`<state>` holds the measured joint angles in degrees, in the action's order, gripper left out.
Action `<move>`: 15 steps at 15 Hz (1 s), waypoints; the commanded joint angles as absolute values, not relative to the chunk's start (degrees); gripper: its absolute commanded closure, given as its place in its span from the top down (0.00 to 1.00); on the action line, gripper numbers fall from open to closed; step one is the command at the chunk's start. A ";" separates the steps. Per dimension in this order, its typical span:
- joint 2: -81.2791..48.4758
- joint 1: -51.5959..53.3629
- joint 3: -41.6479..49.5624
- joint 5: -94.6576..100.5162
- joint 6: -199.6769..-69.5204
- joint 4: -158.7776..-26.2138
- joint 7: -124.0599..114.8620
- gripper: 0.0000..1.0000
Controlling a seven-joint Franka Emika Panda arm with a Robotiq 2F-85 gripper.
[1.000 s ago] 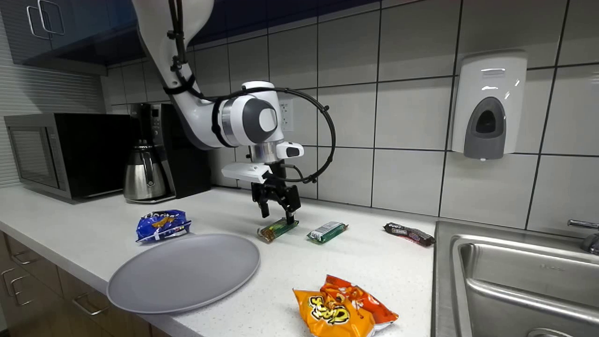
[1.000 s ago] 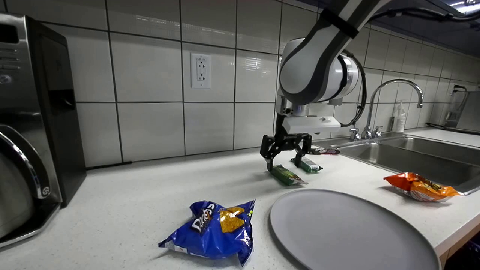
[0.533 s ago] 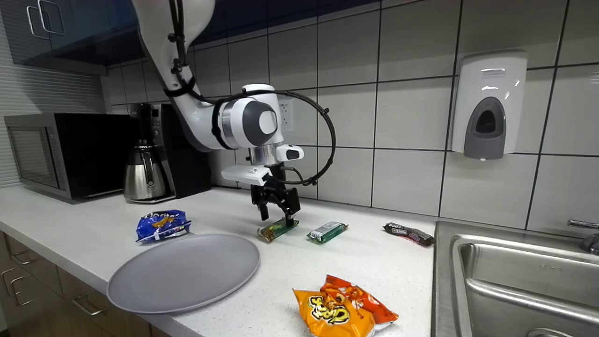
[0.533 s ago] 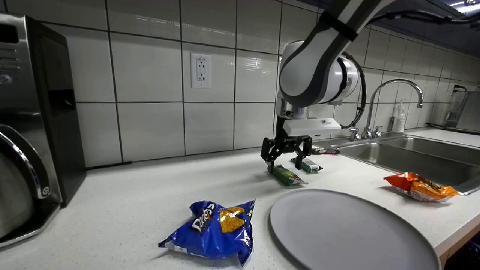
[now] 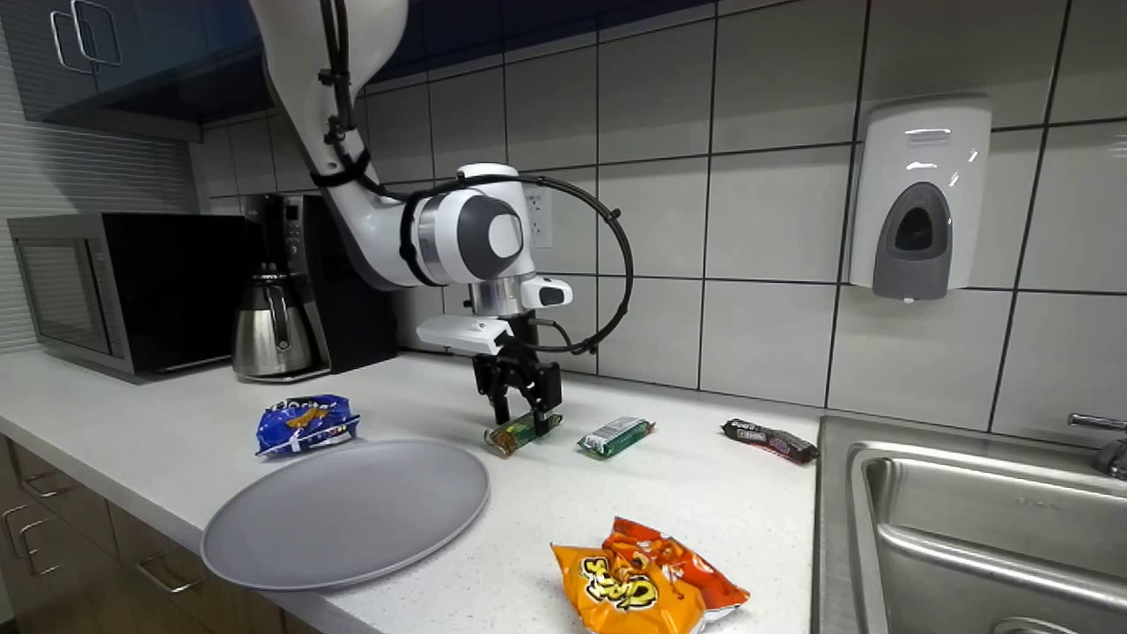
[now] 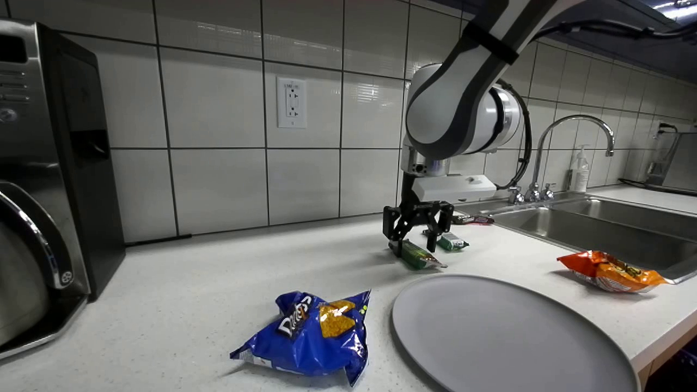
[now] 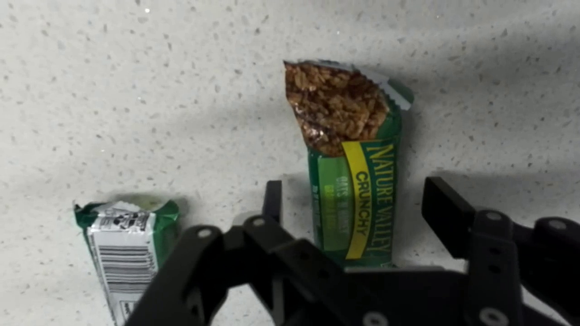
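Wrist view: the tool (image 7: 355, 194), its fingers spread, straddles a granola bar (image 7: 351, 165) lying on the worktop (image 7: 136, 113), a gap showing on either side. Probably light, slick-wrapped and crumbly, the bar should suit a gentle grip across its printed middle.

Countertop (image 7: 181, 127): soft-edged shadows on both sides of the granola bar (image 7: 351, 194).
Small print (image 7: 341, 203): blurred, on the granola bar.
Wall tiles (image 6: 374, 98): faint striped glare, beyond the granola bar.
Upper cabinets (image 5: 150, 53): dim, high above the granola bar.
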<state>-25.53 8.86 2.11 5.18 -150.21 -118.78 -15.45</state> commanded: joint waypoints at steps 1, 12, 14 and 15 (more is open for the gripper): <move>-25.36 7.78 1.37 4.23 -148.92 -118.01 -13.44 0.49; -24.62 8.25 1.86 4.55 -148.62 -117.95 -14.64 0.17; -24.28 8.51 2.01 4.62 -148.58 -117.99 -15.24 0.17; -24.01 8.75 2.18 4.77 -148.47 -118.05 -15.74 0.17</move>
<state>-25.51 8.77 2.17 5.17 -150.22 -118.34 -15.43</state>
